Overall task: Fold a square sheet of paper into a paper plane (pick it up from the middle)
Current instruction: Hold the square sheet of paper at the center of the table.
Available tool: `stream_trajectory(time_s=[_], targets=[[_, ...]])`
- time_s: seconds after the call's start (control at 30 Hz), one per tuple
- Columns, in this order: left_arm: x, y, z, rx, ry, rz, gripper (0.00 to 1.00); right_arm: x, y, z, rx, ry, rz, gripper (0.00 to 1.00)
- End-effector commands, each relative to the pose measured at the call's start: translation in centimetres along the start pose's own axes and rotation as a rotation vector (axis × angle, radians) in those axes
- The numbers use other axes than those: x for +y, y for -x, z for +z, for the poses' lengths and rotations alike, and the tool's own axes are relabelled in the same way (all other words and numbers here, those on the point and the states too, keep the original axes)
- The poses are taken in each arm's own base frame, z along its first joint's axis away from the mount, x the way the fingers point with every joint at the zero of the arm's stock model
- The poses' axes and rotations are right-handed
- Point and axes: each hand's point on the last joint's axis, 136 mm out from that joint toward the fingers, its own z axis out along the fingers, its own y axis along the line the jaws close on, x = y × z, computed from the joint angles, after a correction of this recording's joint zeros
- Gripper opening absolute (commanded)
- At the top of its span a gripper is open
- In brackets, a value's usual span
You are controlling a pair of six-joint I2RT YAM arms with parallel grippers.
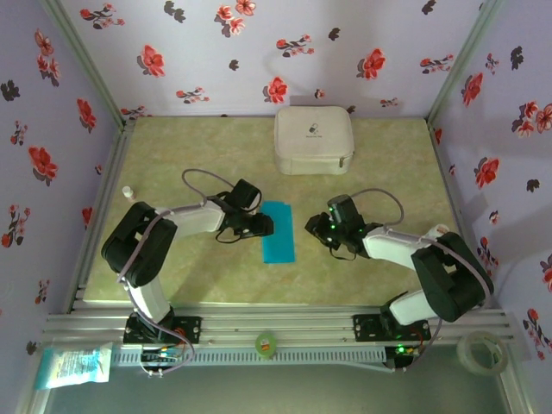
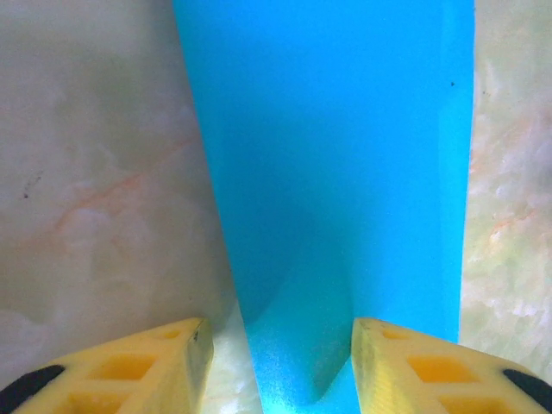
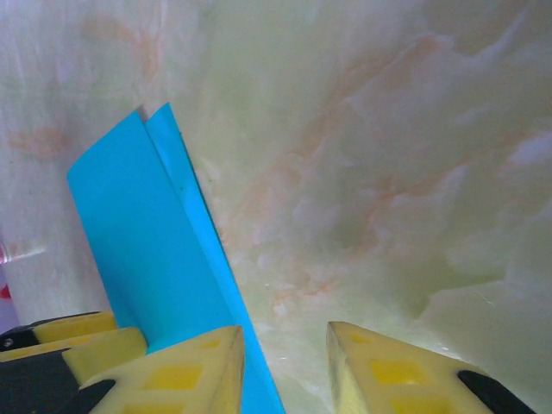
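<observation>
Jaws of the left tool (image 2: 280, 338) stood part way apart, clamped on nothing. The square sheet of paper (image 1: 278, 231) ran up between its yellow fingers (image 2: 147, 362): one finger hung over bare counter (image 2: 86, 172), the other over the paper's right part. The paper looked lifted and shaded along its left side. Could not tell whether either finger pressed on it.

The right tool (image 3: 285, 347) was also apart and held nothing. Bare counter showed in its gap, and the sheet's long edge ran just beside the finger nearer the paper.

The sheet was folded to a narrow strip, two layers with slightly offset edges at its end. It lay on the near side of the white case (image 1: 314, 140), in line with the case's left edge and apart from it. Both tools sat on the near side of the case: the left one at the strip's left edge, the right one just off its right edge, facing each other across the strip. A small white object (image 1: 128, 191) stood well to the left of the case, at the counter's edge.
</observation>
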Motion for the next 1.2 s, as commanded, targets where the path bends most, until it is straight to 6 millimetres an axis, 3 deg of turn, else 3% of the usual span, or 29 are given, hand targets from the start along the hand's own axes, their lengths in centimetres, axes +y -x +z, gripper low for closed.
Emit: stream_trajectory(time_s=[0.0, 0.23, 1.17], targets=[[0.8, 0.4, -0.4, -0.046, 0.022, -0.012, 0.49, 1.6, 0.4, 0.2, 0.004, 0.045, -0.007, 0.31], [-0.3, 0.6, -0.4, -0.047, -0.036, 0.043, 0.54, 1.5, 0.2, 0.3, 0.013, 0.042, -0.006, 0.31], [0.7, -1.3, 1.9, 0.111, 0.022, 0.091, 0.58, 1.1, 0.0, 0.5, 0.022, 0.028, -0.001, 0.32]])
